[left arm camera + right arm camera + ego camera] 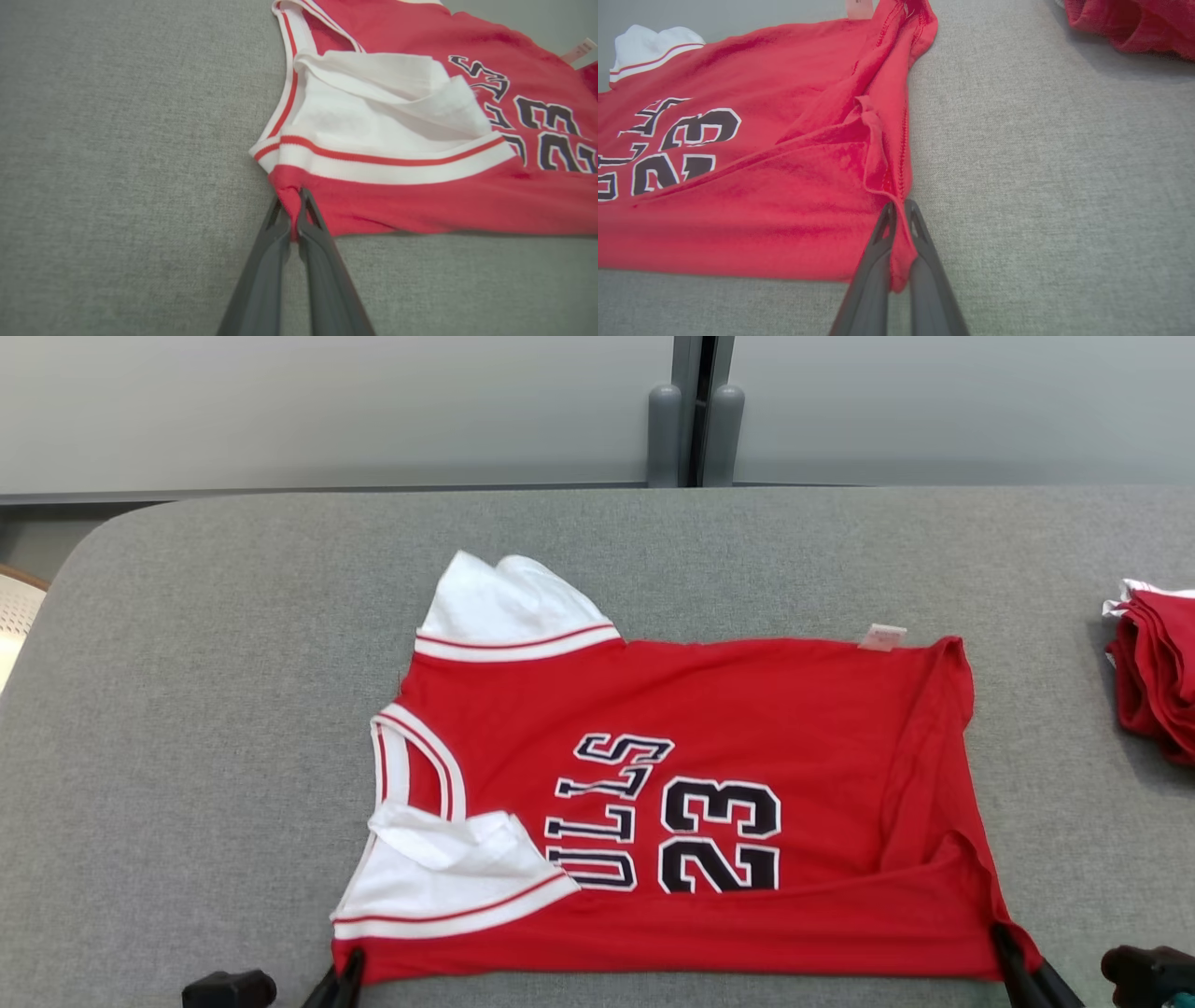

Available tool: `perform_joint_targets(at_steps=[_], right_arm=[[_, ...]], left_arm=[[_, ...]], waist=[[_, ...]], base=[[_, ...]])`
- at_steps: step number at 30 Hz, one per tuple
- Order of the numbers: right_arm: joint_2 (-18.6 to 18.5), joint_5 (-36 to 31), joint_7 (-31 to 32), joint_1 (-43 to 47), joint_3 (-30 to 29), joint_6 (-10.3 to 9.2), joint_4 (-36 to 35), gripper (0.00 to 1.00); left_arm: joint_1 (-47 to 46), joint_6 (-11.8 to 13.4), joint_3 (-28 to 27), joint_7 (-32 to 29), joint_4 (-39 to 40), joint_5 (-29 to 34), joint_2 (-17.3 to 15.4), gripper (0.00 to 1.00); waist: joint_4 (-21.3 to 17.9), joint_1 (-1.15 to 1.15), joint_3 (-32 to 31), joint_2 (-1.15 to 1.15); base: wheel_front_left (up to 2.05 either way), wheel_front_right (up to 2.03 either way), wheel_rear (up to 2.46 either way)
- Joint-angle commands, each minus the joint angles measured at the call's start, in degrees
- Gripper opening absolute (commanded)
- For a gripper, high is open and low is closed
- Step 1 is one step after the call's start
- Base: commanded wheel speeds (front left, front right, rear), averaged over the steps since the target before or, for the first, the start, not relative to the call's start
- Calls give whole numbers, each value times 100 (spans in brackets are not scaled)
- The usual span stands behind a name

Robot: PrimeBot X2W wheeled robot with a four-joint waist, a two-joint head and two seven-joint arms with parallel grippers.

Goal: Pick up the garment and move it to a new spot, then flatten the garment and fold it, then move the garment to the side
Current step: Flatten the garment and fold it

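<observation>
Garment [747,709], a red jersey with white sleeves and dark lettering, lies spread across the middle of the grey table [187,709], collar to the left, hem to the right; a pale label [882,637] pokes out at its far edge; the left gripper [292,198] is closed tight on the near left corner, just below the white sleeve band; the right gripper [899,207] is likewise pinched shut on the near right hem corner, where the fabric bunches into folds; a pile of red clothes [1158,663] sits well apart at the right edge.
</observation>
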State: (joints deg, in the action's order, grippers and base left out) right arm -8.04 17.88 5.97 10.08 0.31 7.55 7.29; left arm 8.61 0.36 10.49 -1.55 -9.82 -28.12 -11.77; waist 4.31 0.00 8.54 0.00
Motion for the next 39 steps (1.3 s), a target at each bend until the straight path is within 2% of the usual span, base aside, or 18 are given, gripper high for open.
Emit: perform_joint_targets(at_steps=[1,3,4,5,6,11,17,23,32,39], right_arm=[[-41,8,55,112,-93,-12,7,0],[-31,33,105,154,-92,-12,27,2],[-20,40,115,162,-95,-12,23,46],[5,58,118,149,-95,-12,11,46],[17,61,83,110,-86,-12,-9,100],[73,-32,-233,-100,-97,-11,-470,100],[27,-258,-442,-364,-72,-10,-1099,100],[23,-497,-290,-645,-23,-10,-1634,100],[77,-500,-189,-686,86,-10,-1696,100],[104,-494,-175,-798,56,-10,-1748,100]], left_arm=[[147,89,1,-115,154,-31,-45,0],[260,100,52,-293,270,-76,-64,0],[285,118,74,-338,329,-63,-73,3],[277,163,49,-365,370,-64,-68,46],[245,197,35,-354,408,-48,-55,100],[-24,481,-115,183,662,187,46,100],[-319,680,-180,758,950,544,22,100],[-683,818,-84,893,1215,923,-98,100],[-821,851,13,735,1154,947,-133,100],[-1243,678,167,639,997,905,-91,100]], waist=[[1,0,-68,0],[0,0,-96,0],[1,0,-106,0],[-5,0,-110,0],[-16,0,-110,0],[-126,0,-109,0],[-248,0,-117,0],[-316,0,-148,0],[-300,0,-89,0],[-287,0,184,0]], base=[[0,0,0],[0,0,0],[0,0,0],[0,0,0],[0,0,0],[0,0,0],[0,0,0],[0,0,0],[0,0,0],[0,0,0]])
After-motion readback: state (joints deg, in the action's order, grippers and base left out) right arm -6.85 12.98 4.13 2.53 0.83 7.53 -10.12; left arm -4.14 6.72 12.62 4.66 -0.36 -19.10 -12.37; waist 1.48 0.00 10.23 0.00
